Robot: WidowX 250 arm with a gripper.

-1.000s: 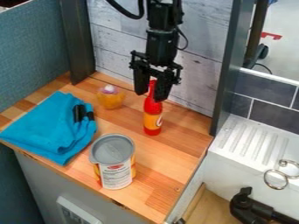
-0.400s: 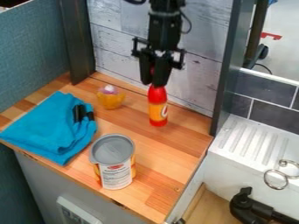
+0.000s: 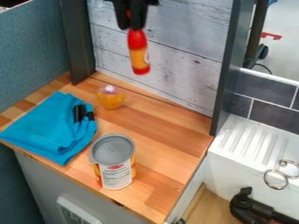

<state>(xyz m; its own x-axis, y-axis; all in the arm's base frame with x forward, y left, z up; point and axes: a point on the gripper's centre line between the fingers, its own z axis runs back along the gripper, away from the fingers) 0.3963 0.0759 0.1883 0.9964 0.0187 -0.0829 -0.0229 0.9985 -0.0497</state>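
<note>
Red bottle with an orange label hangs in the air, pinched near its top by the black gripper, whose two fingers are a little apart around it. Behind it stands the plank wall, and the wooden counter lies below. At the view's right is the white basin, its ribbed top facing up and two metal rings at its edge. Folded blue cloth covers the counter's left part, with black pieces at its right side. Beside it, near the front edge, the can stands upright with its grey end up. Farther back sits a small orange cup with a pale purple and white top.
</note>
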